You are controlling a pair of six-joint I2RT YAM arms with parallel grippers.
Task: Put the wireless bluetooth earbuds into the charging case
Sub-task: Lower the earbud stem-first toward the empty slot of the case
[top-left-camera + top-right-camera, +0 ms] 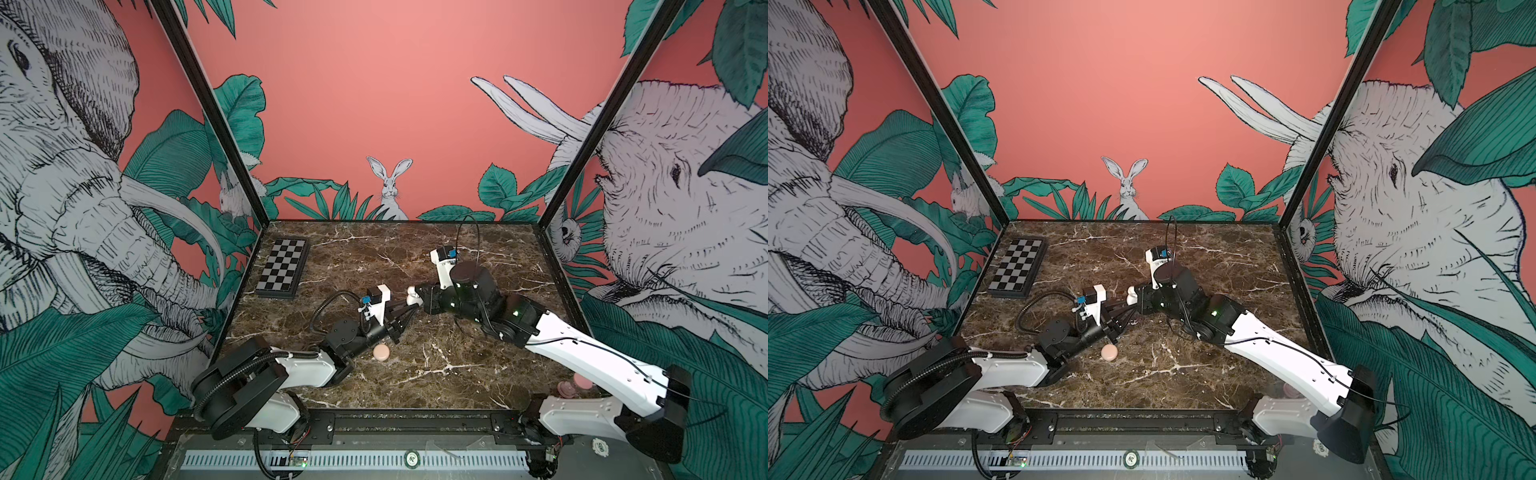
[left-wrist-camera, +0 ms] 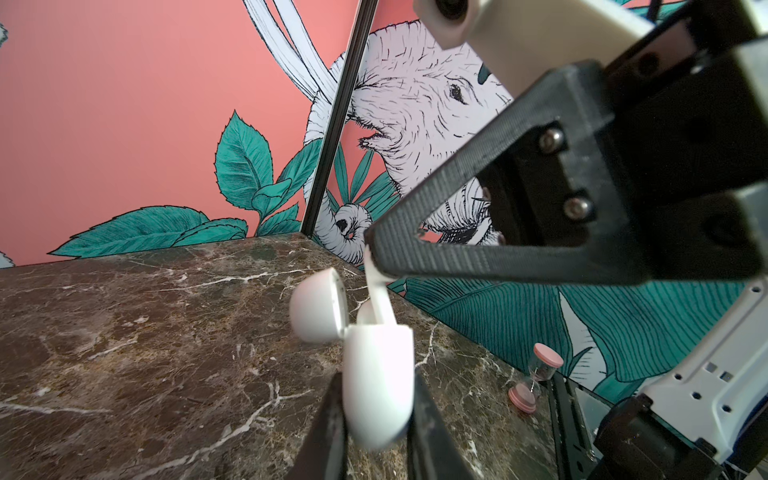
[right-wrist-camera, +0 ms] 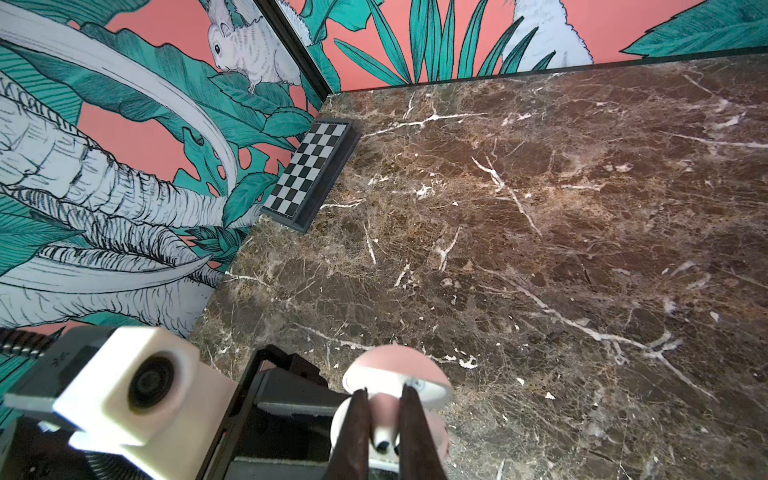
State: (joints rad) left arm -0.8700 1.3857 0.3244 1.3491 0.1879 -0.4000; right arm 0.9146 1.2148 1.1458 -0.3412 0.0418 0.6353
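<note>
The white charging case [image 2: 378, 382] hangs above the marble with its lid [image 2: 318, 305] flipped open, and my left gripper [image 2: 376, 376] is shut on its body. In both top views the case [image 1: 412, 296] [image 1: 1132, 295] sits mid-table where the two grippers meet. My right gripper [image 3: 385, 392] is shut on one of the wireless bluetooth earbuds [image 3: 383, 434], holding its stem. In the left wrist view this earbud [image 2: 377, 291] slants down from the right fingertips [image 2: 376, 249], its lower end inside the case's open mouth. I see no other earbud.
A pink round puck [image 1: 381, 352] [image 1: 1109, 352] lies on the marble just beside the left forearm. A small pink hourglass [image 2: 536, 376] [image 1: 575, 384] stands at the near right edge. A folded chessboard [image 1: 282, 268] [image 3: 311, 174] lies at the far left by the wall.
</note>
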